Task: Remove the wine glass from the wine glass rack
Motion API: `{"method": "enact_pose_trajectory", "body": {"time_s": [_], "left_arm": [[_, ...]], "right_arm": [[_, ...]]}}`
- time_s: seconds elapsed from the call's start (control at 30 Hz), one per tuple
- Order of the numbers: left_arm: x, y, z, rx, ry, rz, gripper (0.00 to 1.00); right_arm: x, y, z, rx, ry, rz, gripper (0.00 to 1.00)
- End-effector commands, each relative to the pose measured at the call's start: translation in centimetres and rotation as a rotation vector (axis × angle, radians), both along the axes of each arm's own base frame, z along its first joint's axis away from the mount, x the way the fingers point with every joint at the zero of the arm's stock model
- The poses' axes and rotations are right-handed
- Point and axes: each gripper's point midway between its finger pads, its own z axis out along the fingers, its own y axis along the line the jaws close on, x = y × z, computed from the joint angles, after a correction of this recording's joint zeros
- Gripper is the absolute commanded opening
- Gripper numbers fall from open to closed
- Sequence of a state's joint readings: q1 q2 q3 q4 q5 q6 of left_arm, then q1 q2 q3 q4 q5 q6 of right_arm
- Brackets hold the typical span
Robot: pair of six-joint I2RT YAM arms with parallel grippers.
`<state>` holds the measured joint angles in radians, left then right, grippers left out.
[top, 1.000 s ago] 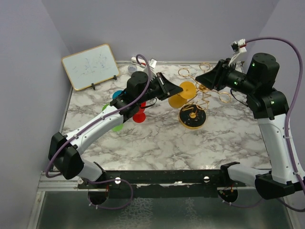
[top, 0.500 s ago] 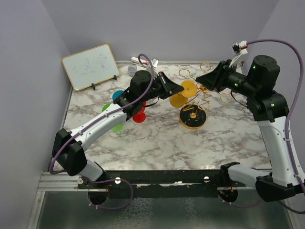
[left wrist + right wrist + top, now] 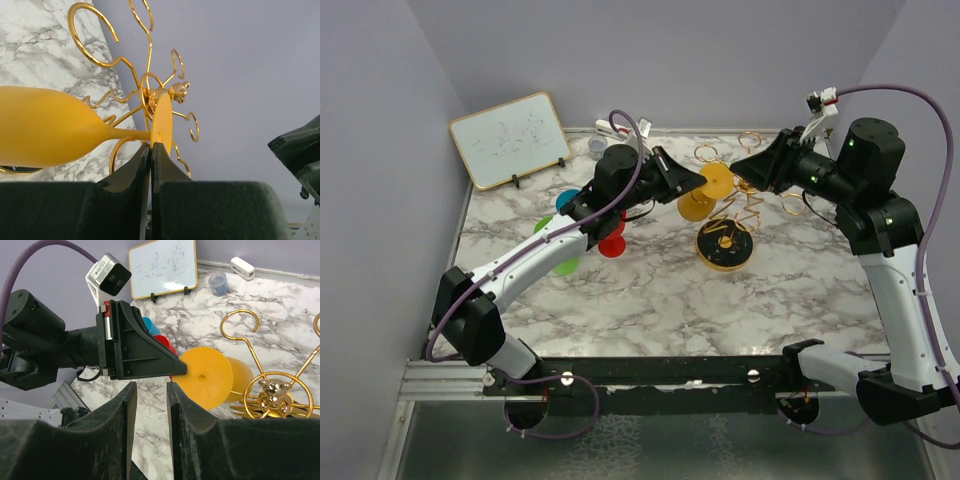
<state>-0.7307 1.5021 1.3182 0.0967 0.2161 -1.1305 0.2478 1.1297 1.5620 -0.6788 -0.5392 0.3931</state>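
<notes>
A yellow wine glass (image 3: 703, 200) is held upside down just beside the gold wine glass rack (image 3: 724, 247), to the left of the rack's central post in the overhead view. Its round foot is turned up and its bowl points down to the table. The left pincer (image 3: 151, 150) is clenched on the rim of that foot, its two black fingers pressed nearly together with only the thin yellow disc between them. The glass is carried clear of the marble surface (image 3: 650, 290), at the height of the rack's looped arms; whether the stem lies inside one of those loops cannot be told. The right pincer (image 3: 150, 387) is poised on the other side of the rack, above the wire arms. Its fingers are parted with nothing between them, and it is aimed at the foot of the glass. The rack itself is seen standing upright on its round black, gold-rimmed base. Further left of the rack, a red glass (image 3: 612, 243) is seen under the left arm, with blue and green pieces partly hidden beside it. A whiteboard (image 3: 510, 140) is propped well to the rack's left, near the back wall.
</notes>
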Motion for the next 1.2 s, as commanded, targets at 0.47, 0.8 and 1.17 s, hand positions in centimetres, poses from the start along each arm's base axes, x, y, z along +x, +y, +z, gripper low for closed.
{"method": "enact_pose_trajectory", "body": {"time_s": [0.47,0.8,1.17], "left_arm": [[3.4,8.7,4.6,0.001,-0.143,0.278,0.00],[-7.3,14.1,8.4,-0.001,-0.579,0.159,0.00],[-15.8,17.9,8.0,0.030,-0.735,0.065,0.00]], "right_arm": [[-0.5,1.5,0.9,0.039,-0.044,0.103,0.30],[-6.3,6.1,0.4,0.125,-0.126,0.665,0.32],[-9.3,14.4,-0.3,0.080,-0.176,0.754,0.40]]}}
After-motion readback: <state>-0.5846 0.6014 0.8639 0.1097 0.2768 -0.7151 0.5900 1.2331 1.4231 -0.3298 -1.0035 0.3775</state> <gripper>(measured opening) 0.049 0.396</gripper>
